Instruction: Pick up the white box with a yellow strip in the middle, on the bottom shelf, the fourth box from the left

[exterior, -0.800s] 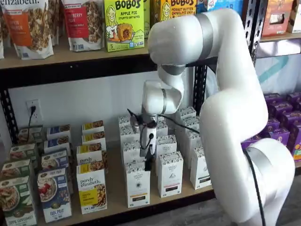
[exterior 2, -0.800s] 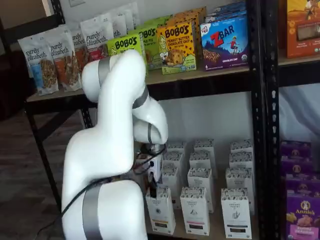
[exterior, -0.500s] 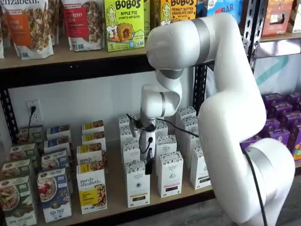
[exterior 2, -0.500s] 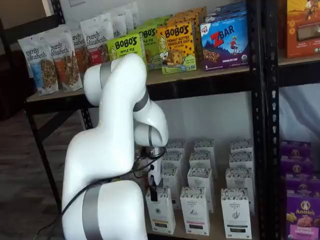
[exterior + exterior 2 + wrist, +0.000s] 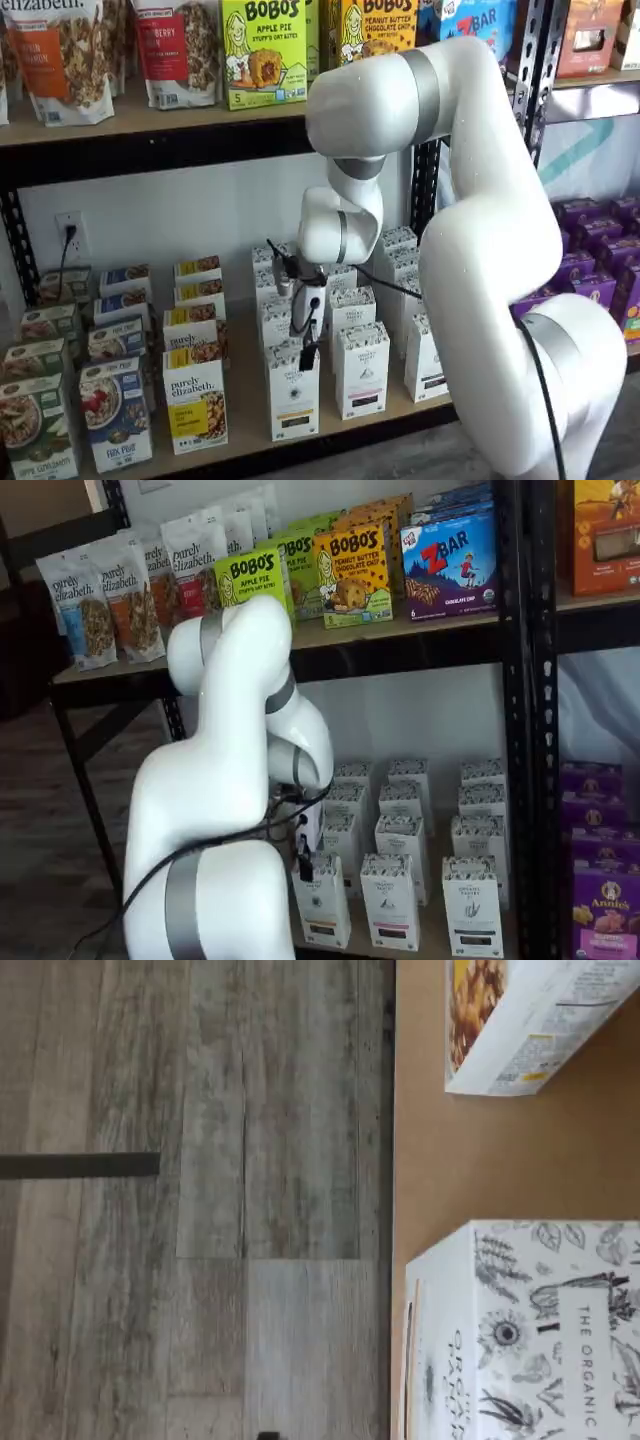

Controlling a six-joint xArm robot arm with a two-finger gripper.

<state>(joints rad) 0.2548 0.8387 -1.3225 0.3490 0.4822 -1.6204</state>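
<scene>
The white box (image 5: pixel 293 398) stands at the front of the left column of white cartons on the bottom shelf (image 5: pixel 240 400); it also shows in a shelf view (image 5: pixel 321 905). Its yellow strip can be made out there. In the wrist view its patterned top (image 5: pixel 530 1330) fills one corner, with a thin yellowish line on its front face. My gripper (image 5: pixel 306 355) hangs just above the box's top, a little right of its middle. In a shelf view (image 5: pixel 304 863) its black fingers show side-on over the box. No gap between the fingers shows.
Like white cartons (image 5: pixel 361 368) stand to the right and behind. A white "purely elizabeth" box (image 5: pixel 194 410) stands left of the target and shows in the wrist view (image 5: pixel 530 1020). Grey wood floor (image 5: pixel 200 1210) lies past the shelf's front edge. My arm (image 5: pixel 490 250) blocks the right side.
The gripper has moved slightly down, still above the front-left white box. The boxes have not moved.
</scene>
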